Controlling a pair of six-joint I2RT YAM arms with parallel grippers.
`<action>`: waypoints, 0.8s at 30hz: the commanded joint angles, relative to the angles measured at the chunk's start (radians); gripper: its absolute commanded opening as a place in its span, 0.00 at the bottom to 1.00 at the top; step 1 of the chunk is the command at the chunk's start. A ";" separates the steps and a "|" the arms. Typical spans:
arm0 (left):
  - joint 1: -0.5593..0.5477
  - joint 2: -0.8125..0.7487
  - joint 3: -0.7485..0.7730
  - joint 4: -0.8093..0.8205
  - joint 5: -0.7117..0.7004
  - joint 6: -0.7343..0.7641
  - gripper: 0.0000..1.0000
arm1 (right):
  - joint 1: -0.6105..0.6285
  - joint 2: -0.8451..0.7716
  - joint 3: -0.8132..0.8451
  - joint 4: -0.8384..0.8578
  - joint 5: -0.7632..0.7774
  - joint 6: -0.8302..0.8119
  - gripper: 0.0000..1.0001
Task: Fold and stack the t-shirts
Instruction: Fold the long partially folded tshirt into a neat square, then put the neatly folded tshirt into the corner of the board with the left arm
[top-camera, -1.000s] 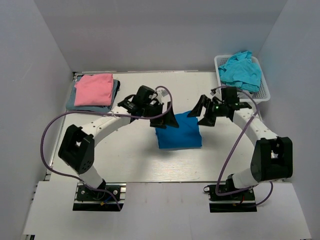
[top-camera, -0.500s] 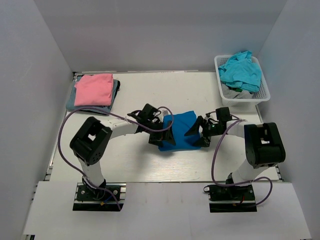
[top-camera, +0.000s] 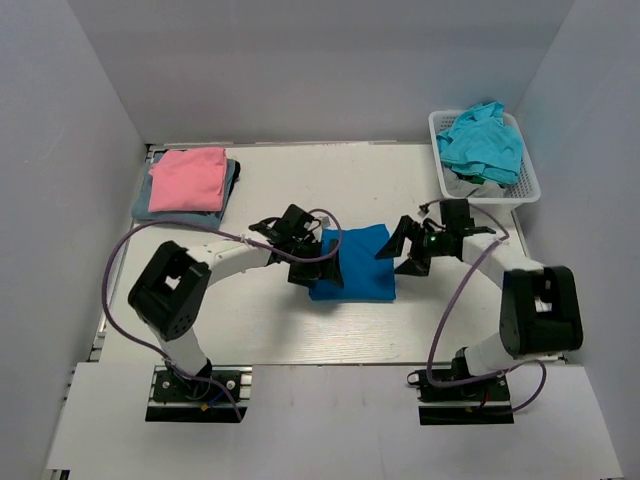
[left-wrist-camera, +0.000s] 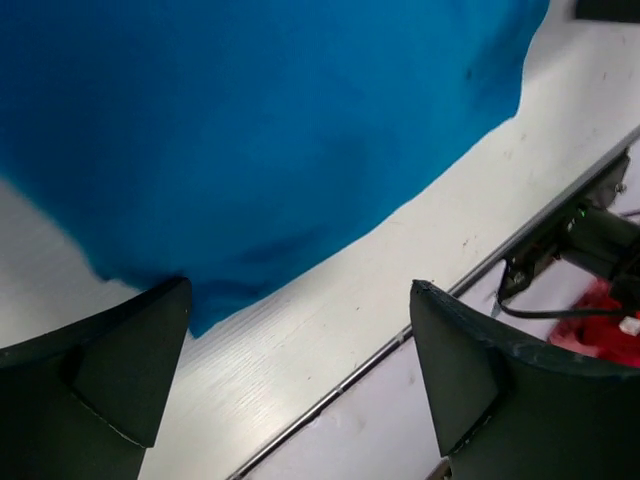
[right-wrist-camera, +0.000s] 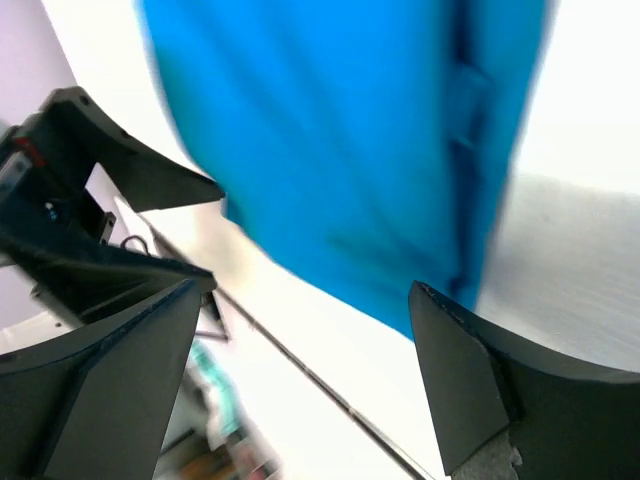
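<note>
Blue folded t-shirt (top-camera: 355, 266) on table (top-camera: 270, 190) | left gripper (top-camera: 316, 264) released | right gripper (top-camera: 399, 255) released

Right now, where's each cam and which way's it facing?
Top external: above, behind the bases, looking down on the table; both arms show, left gripper and right gripper flanking the blue t-shirt.
Left wrist: on left arm, facing the t-shirt's edge; own fingers show.
Right wrist: on right arm, facing the t-shirt; own fingers show.
All share the blue t-shirt.
</note>
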 joint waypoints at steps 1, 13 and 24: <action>-0.002 -0.146 0.090 -0.129 -0.133 0.031 1.00 | -0.001 -0.148 0.119 -0.084 0.044 -0.122 0.90; 0.017 -0.064 0.238 -0.277 -0.389 0.023 1.00 | -0.004 -0.406 0.171 -0.255 0.198 -0.153 0.90; 0.017 0.138 0.275 -0.202 -0.414 0.046 1.00 | -0.003 -0.467 0.273 -0.413 0.291 -0.205 0.90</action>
